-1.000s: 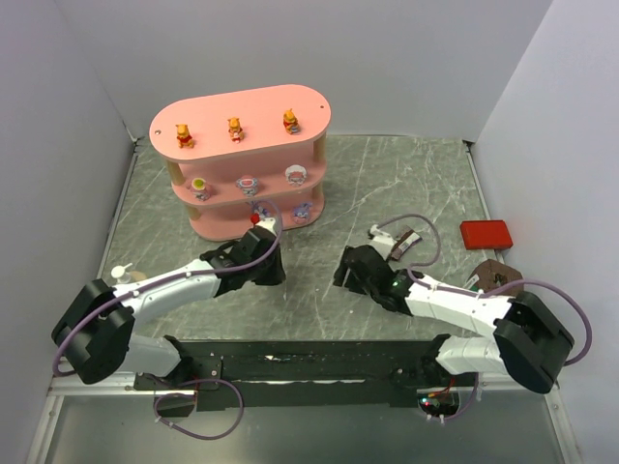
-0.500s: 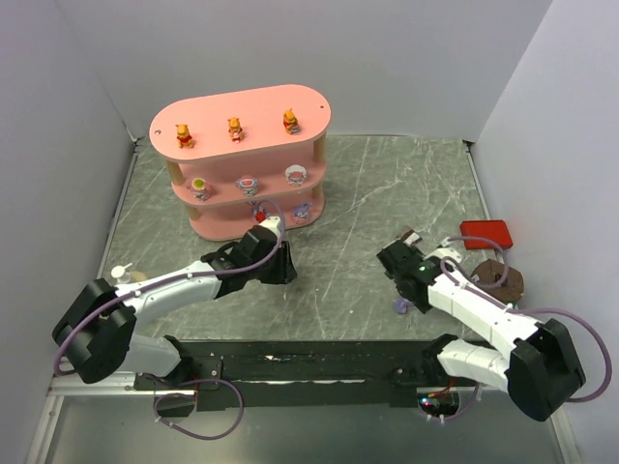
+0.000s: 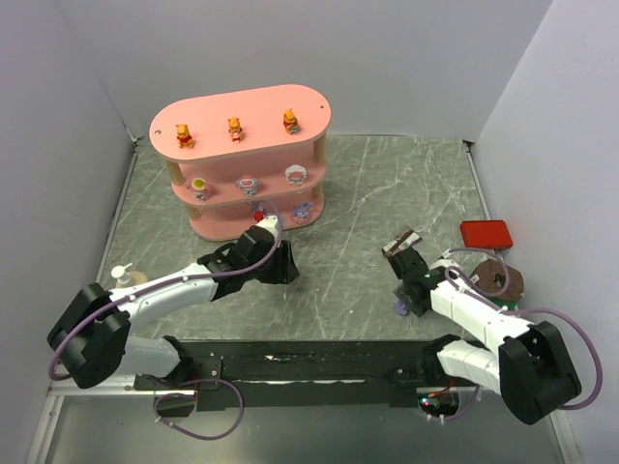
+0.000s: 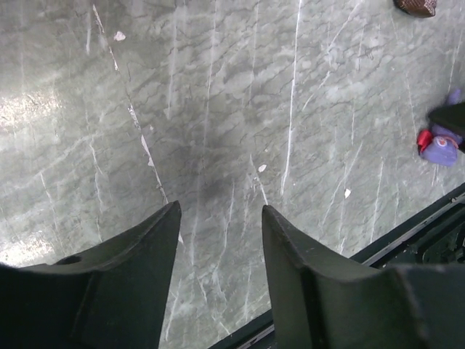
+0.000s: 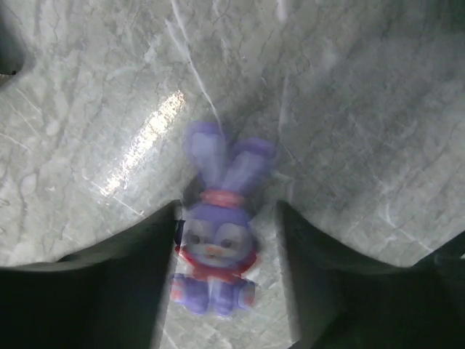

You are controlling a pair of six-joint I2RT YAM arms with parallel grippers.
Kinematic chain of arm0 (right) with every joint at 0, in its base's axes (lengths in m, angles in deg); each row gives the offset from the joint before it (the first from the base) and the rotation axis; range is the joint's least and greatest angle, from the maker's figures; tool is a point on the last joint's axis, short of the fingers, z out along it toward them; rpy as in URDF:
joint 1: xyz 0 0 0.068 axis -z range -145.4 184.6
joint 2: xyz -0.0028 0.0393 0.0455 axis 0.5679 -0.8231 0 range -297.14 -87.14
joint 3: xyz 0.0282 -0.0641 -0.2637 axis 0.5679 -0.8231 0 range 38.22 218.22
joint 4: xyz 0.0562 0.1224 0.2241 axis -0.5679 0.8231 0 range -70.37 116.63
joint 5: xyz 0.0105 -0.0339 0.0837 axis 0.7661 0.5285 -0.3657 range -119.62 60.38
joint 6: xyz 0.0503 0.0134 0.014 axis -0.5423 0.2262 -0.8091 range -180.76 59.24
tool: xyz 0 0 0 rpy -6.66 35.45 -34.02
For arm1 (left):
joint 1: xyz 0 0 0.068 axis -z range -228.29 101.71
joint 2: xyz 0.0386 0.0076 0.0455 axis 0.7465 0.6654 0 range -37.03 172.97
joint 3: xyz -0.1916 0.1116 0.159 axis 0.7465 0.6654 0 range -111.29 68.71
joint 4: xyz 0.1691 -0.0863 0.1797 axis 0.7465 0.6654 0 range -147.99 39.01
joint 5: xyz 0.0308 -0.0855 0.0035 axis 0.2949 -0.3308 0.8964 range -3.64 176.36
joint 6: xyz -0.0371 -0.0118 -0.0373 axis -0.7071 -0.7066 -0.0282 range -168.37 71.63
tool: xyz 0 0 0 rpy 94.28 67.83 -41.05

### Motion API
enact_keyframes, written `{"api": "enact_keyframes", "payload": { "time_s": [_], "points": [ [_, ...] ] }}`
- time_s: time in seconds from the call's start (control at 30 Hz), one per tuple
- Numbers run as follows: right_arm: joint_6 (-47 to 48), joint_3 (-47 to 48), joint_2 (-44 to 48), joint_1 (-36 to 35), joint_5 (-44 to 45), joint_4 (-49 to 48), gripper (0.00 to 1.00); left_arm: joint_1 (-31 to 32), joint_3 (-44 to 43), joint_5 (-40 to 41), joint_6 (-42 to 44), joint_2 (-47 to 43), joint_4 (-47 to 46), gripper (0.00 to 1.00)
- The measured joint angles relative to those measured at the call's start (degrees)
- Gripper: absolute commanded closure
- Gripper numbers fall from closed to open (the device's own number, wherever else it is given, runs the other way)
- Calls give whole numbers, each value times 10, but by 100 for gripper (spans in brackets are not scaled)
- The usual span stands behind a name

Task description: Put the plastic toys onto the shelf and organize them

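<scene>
Over to the right gripper [image 5: 227, 211] first: its dark jaws stand either side of a purple bunny figurine [image 5: 216, 247] that lies flat on its back on the grey marble table [image 3: 372, 188], ears pointing away from the wrist. There's a strip of bare table between the bunny and one finger [image 5: 341, 291]. The other side looks very close, and whether it touches I cannot tell. So the jaws straddle the toy without being clamped on it.

The left gripper [image 4: 221, 240] is spread and empty, with nothing but marble between its two fingers. It hovers low over the table, just in front of the pink shelf [image 3: 319, 145].

The shelf itself is filling up nicely. Three orange-yellow bears [image 3: 234, 128] stand in a row on the top tier, and three figurines [image 3: 248, 184] line the middle tier, the left one yellow-topped. Two purple figurines [image 3: 304, 209] sit on the bottom tier towards its right end.

Off to the right, a brown-wrapped snack bar [image 3: 399, 241] lies just beyond the right gripper. A red flat box [image 3: 485, 234] sits near the right wall.
</scene>
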Motion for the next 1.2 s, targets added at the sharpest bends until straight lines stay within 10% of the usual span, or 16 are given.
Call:
{"api": "enact_keyframes", "payload": {
  "time_s": [0.1,0.77,1.2],
  "points": [
    [18,-6,2,1,2,-16,100,0,0,-1,0,0,-3,42],
    [209,27,113,-267,18,-294,100,89,30,-147,-13,5,-197,15],
    [206,76,137,-308,-4,-303,100,130,34,-72,-27,-11,-292,15]
  ]
}}
